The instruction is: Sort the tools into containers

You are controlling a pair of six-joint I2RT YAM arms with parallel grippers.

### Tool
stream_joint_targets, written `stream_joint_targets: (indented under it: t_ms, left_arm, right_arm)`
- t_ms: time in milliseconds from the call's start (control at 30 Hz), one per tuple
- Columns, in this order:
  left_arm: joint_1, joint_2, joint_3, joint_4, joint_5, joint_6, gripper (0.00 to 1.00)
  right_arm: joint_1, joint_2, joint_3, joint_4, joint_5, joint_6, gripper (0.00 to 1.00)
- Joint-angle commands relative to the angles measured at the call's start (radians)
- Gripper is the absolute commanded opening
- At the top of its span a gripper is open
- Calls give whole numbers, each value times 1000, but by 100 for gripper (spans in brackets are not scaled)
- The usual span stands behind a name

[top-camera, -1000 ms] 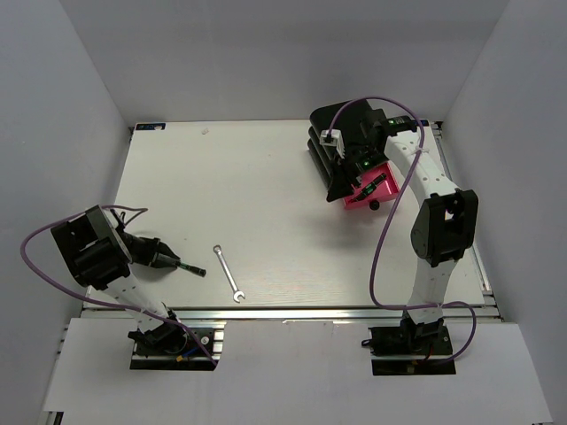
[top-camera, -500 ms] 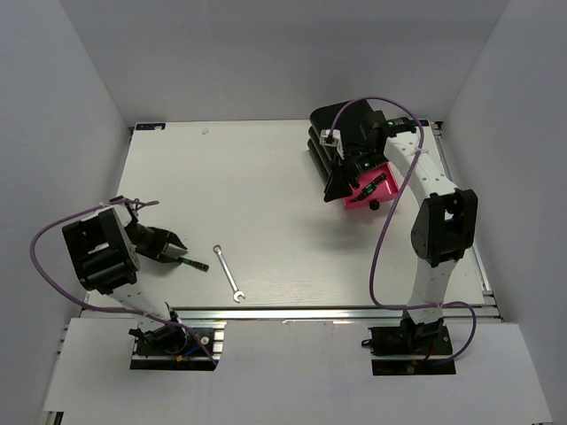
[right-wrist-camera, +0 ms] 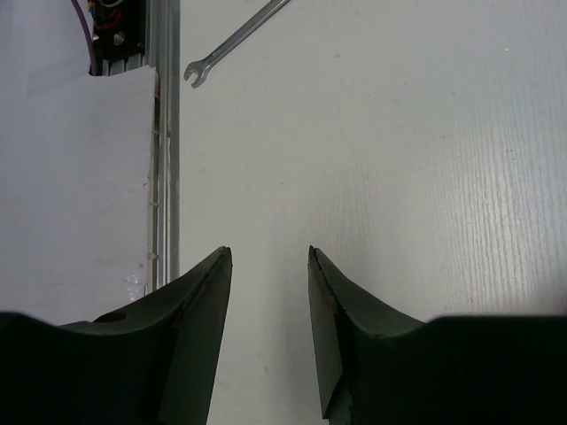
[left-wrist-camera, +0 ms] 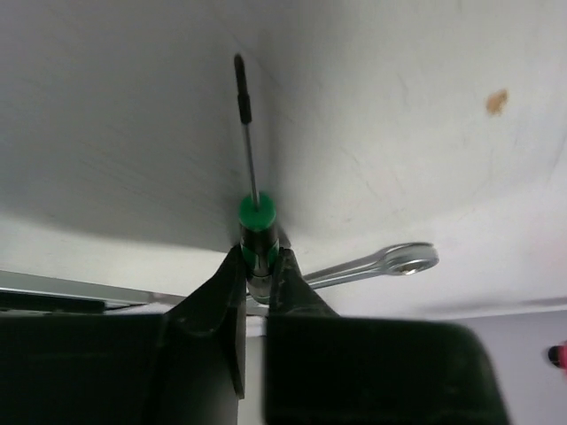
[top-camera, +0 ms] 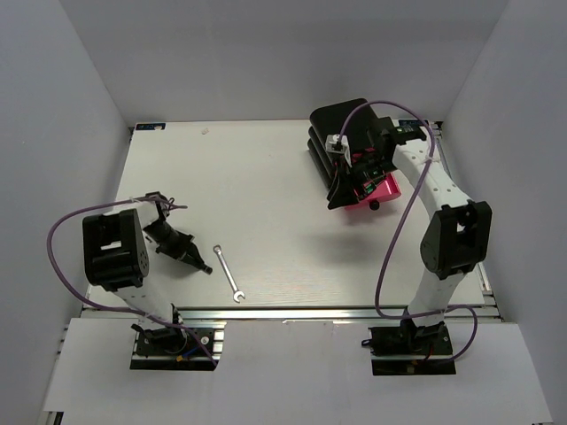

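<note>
My left gripper [left-wrist-camera: 258, 258] is shut on the handle of a screwdriver [left-wrist-camera: 256, 212] with a green collar; its thin shaft points away over the white table. In the top view this gripper [top-camera: 190, 258] is at the table's front left, and the screwdriver's handle end points at the silver wrench [top-camera: 228, 274], which lies flat just to the right. The wrench [left-wrist-camera: 383, 264] also shows beside my left fingers. The containers [top-camera: 337, 133] are black drawers stacked at the back right, with the lowest pink drawer [top-camera: 386, 188] pulled out. My right gripper [top-camera: 339, 190] hangs open and empty in front of them.
The right wrist view looks down between open fingers [right-wrist-camera: 266, 257] at bare table, with the wrench [right-wrist-camera: 235, 40] far off and the metal front rail [right-wrist-camera: 164, 142] at the left. White walls close in the table on three sides.
My left gripper opened, swung round toward the screwdriver and shut on its handle. The right gripper shifted slightly over the open pink drawer.
</note>
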Motion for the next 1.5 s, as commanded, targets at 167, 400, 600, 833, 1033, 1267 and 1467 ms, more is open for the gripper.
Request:
stream_joint_targets:
  t_ms: [167,400,600,833,1033,1267,1467]
  left_arm:
    - [-98,-174,23,64,-209,-2,0]
    - [-268,-424,161,144,-26,-24,0]
    - [-558,-328,285,508,110,-102,0]
    - [-838,131,778,581,107,85,0]
    - [-944,502,1316,345,-39,490,0]
    - [-1003,481,1184,540,-69,671,0]
    - [-1062,617,1335,498,-249,837,1]
  right_arm:
    - [-11,-129,-43,29,-72,-12,45]
    - [-23,-272,-72,185,-54,226,45]
    - [-149,-563,-353,825,346,866,0]
    - [-363,-689,-448,825,394,869,0]
    - [-482,-787,-533,788,327,811,0]
    - [-503,-853,-608,780,331,777,0]
    - [-503,-864,-623,762,316,772,0]
